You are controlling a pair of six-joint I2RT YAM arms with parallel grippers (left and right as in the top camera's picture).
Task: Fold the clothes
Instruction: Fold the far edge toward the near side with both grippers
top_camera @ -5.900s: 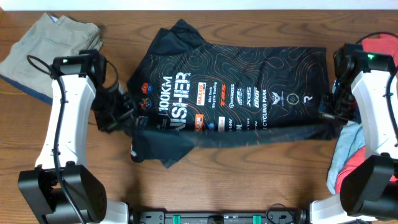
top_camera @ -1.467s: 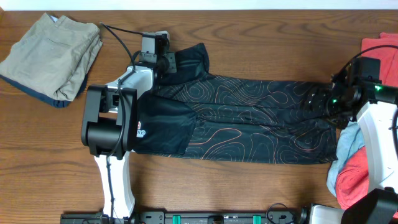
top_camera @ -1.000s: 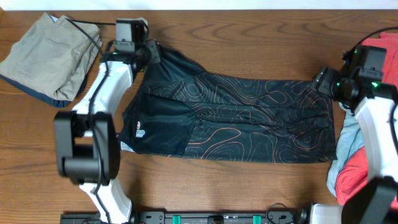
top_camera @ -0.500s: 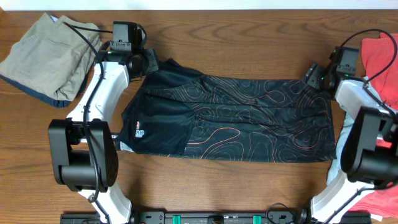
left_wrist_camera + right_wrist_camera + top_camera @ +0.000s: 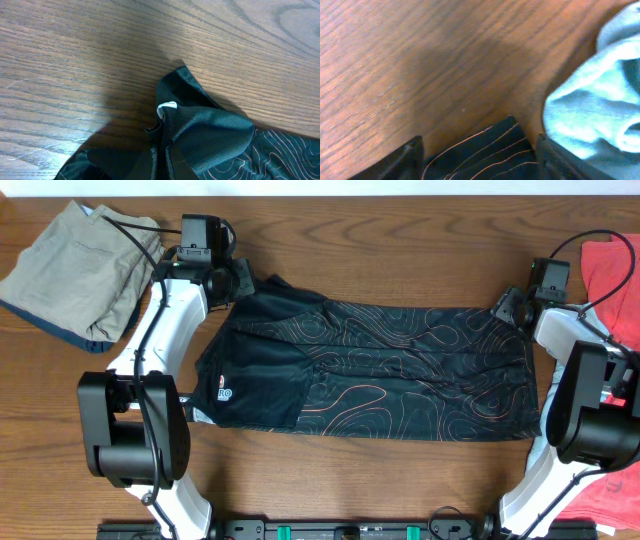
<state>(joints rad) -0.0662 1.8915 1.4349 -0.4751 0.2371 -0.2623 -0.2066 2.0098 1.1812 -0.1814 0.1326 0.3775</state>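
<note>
Clothes sit spread over the wooden surface [image 5: 330, 480]: at the far left a folded khaki garment [image 5: 85, 265] with a dark blue edge lies apart from the rest. Next comes the left hand [image 5: 240, 280], closed tight on the far left corner of the black jersey [image 5: 400, 370]; its wrist view shows that corner bunched into a raised peak with a small white tag [image 5: 167, 106] showing. The jersey is black with thin orange contour lines and a small white logo [image 5: 225, 393] near its left end, and it is folded into a long band at the middle of the surface. Its long axis runs left to right, with the wider end with a plain flap folded over it toward the left and a straight edge toward the right. The right hand [image 5: 505, 305] is at the far right corner, its fingers [image 5: 410, 157] spread apart with the corner lying between them, not gripped. Just beside it is a pale blue garment [image 5: 590, 110], and a red garment [image 5: 615, 270] lies at the right edge
</note>
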